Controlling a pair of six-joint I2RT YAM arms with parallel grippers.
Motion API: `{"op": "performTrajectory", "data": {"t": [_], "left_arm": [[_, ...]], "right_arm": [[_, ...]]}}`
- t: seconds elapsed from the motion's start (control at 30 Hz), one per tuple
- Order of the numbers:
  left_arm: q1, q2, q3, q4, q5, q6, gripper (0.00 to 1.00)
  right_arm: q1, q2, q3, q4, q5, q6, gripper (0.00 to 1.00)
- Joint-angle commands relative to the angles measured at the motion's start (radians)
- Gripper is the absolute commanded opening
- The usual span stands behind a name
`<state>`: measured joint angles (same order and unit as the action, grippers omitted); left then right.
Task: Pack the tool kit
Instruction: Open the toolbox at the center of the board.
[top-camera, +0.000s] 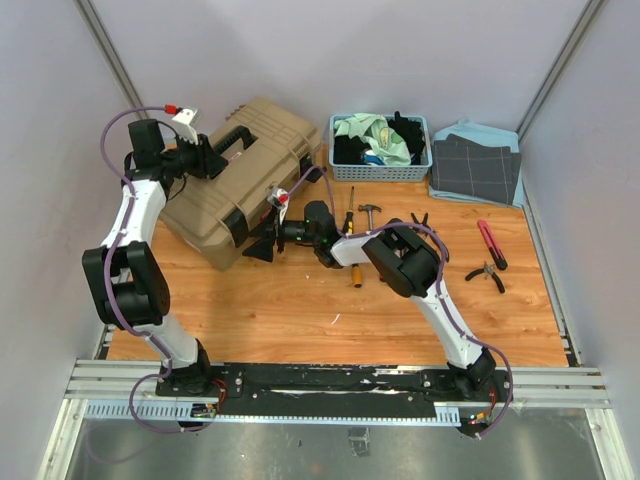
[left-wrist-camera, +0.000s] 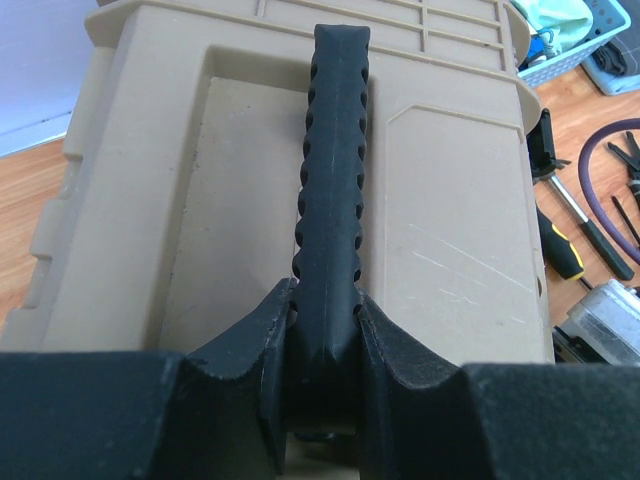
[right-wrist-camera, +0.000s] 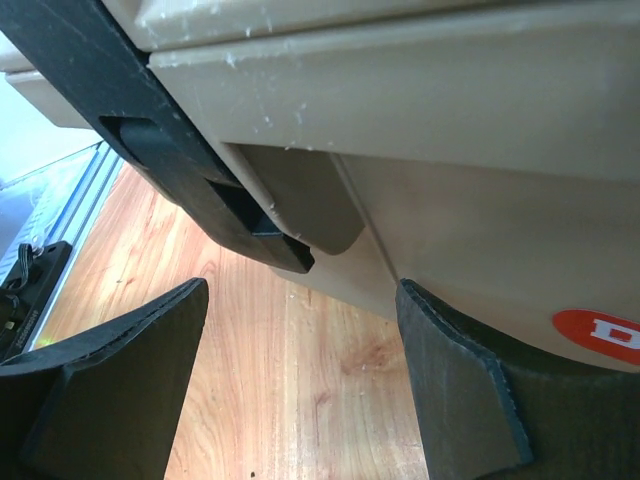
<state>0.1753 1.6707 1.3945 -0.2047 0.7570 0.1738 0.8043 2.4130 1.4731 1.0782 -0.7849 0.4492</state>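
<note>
left fingers (left-wrist-camera: 245, 350) are pressed tight on both sides of the black handle (left-wrist-camera: 335, 170) of the tan toolbox (left-wrist-camera: 455, 260), gripping its near end. the foot of the handle is hidden behind them. right fingers (right-wrist-camera: 115, 380) are spread wide with only bare table (right-wrist-camera: 300, 400) between them, low at the toolbox's front wall, beside a black latch (right-wrist-camera: 190, 180). whether the finger under the red label (right-wrist-camera: 600, 335) touches the wall is hard to tell. the label is cut off by the frame, so its lettering cannot be read.

the toolbox sits toward the far left corner of the table, turned at an angle, with its lid down, so its inside is hidden. from above, the right arm covers part of its front.

the tools lie outside the box. a small hammer (top-camera: 370, 210) is in the middle toward the far edge, and a yellow-handled screwdriver (top-camera: 357, 272) is partly under the arm. pliers (top-camera: 487, 275) and a red-handled tool (top-camera: 492, 245) lie near the right edge, and i cannot make out what kind of tool the red one is.

a blue basket (top-camera: 385, 172) at the far edge holds a heap of cloths (top-camera: 370, 135). a stack of folded fabric (top-camera: 478, 168) fills the far right corner.
</note>
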Motion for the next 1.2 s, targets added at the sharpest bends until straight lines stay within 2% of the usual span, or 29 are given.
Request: {"op": "performTrajectory", "data": {"t": [0.0,0.23,0.43,0.73,0.87,1.07,1.17], "left_arm": [[-0.026,0.011,-0.039,-0.107,0.015,-0.051,0.00],[-0.026,0.019,-0.032,-0.093,0.015,-0.066,0.00],[-0.028,0.023,-0.029,-0.079,0.014,-0.080,0.00],[-0.029,0.016,-0.046,-0.047,0.014,-0.108,0.00],[-0.035,0.012,-0.055,-0.035,0.014,-0.117,0.00],[-0.046,0.005,-0.073,-0.014,0.005,-0.129,0.00],[-0.051,0.006,-0.073,-0.005,0.000,-0.134,0.00]], "right_arm": [[0.032,-0.042,-0.004,0.077,0.040,0.008,0.77],[0.050,-0.014,0.028,0.187,0.044,0.138,0.71],[0.078,-0.011,0.050,0.206,0.045,0.183,0.69],[0.092,0.008,0.085,0.220,0.021,0.276,0.57],[0.093,0.006,0.090,0.229,0.025,0.326,0.49],[0.094,-0.007,0.102,0.270,0.035,0.438,0.28],[0.095,-0.005,0.106,0.309,0.044,0.509,0.26]]}}
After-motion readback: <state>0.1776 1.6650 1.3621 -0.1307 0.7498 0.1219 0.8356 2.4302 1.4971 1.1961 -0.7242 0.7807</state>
